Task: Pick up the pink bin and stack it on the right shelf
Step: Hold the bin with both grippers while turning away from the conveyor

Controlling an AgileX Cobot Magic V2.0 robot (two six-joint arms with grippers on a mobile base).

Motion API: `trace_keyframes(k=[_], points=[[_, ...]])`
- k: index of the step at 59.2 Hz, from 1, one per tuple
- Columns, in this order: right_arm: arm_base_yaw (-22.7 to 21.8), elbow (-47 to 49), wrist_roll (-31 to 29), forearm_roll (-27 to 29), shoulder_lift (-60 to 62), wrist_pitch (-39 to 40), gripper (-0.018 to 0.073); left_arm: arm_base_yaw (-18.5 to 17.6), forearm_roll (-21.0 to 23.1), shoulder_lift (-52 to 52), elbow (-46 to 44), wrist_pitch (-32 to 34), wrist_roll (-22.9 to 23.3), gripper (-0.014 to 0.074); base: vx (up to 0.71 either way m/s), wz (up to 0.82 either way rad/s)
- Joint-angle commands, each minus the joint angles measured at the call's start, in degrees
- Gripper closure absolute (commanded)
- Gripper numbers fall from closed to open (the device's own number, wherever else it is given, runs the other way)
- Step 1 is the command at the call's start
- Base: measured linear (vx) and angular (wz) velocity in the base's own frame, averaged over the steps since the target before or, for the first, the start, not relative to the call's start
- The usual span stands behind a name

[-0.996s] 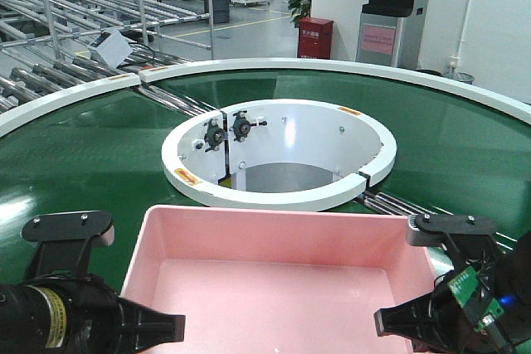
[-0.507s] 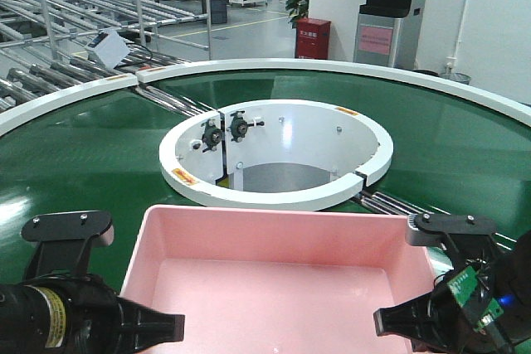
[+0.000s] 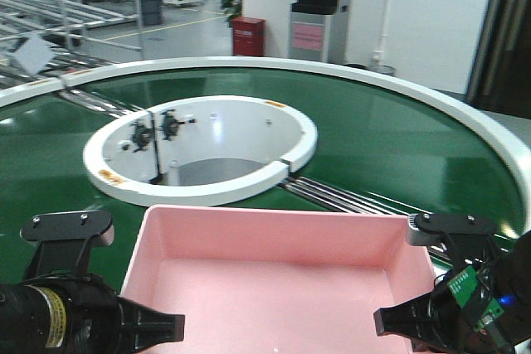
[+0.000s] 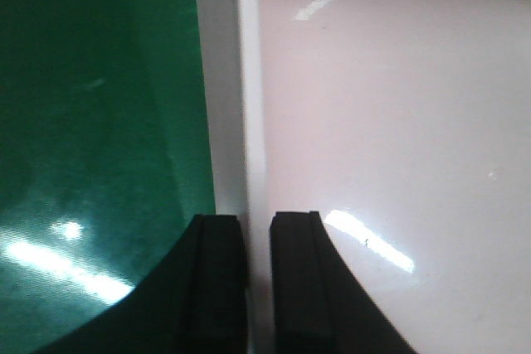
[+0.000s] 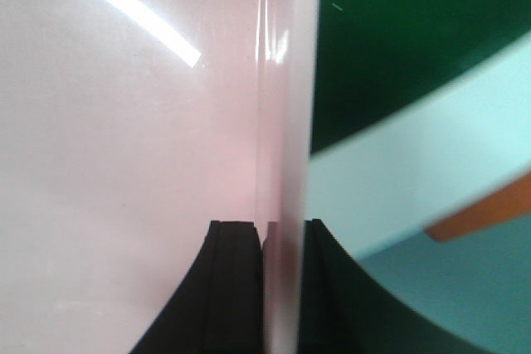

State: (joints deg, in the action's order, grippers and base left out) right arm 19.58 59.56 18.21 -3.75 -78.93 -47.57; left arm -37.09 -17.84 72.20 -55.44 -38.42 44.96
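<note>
1. Lately swung to the right, judging by half a second ago: white ring point(image 3: 199, 192) of the conveyor carried from the middle of the front view over to the left, with the red cabinet point(image 3: 249, 36) and the tall black-and-grey dispenser point(image 3: 319, 6) carried leftward too.
2. Newly in sight at the far right: a dark doorway point(image 3: 506, 31) and a longer stretch of the white outer kerb point(image 3: 477, 118) bounding the green belt point(image 3: 398, 147).
3. Unmoved within the frame: pink bin point(image 3: 274, 238), low and central, level, held between the two arms above the near part of the belt and short of the ring. Cannot tell whether its base touches the belt.
4. Left gripper point(image 4: 255, 242): pinched tight on the bin's left wall, one black finger point(image 4: 216, 288) outside over the green, the other inside over the pink floor. Same grip as before.
5. Right gripper point(image 5: 265, 246): likewise clamped on the right wall, one finger point(image 5: 232, 288) on the pink inner side, its partner outside, above belt and white kerb. Also as before.
6. Around: metal rollers point(image 3: 332, 196) running from the ring's split toward the right arm, roller racks point(image 3: 50, 6) far off at the upper left, a tilted white placard point(image 3: 33, 54) beside them.
7. Ahead of the bin's far wall: the ring and the rollers, both apart from it. To the right: only belt, then kerb.
</note>
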Motion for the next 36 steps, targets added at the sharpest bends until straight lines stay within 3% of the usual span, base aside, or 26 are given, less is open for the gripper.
trace_keyframes(k=[1, 36], points=[[-0.75, 1.40, -0.40, -5.20, 1.82, 1.67, 0.0568, -0.08, -1.78, -2.75, -1.81, 4.14, -0.06, 0.0450, -0.12, -0.46], [-0.75, 1.40, -0.40, -5.20, 1.82, 1.62, 0.0568, -0.08, -1.78, -2.75, -1.81, 4.14, -0.06, 0.0450, -0.12, -0.49]])
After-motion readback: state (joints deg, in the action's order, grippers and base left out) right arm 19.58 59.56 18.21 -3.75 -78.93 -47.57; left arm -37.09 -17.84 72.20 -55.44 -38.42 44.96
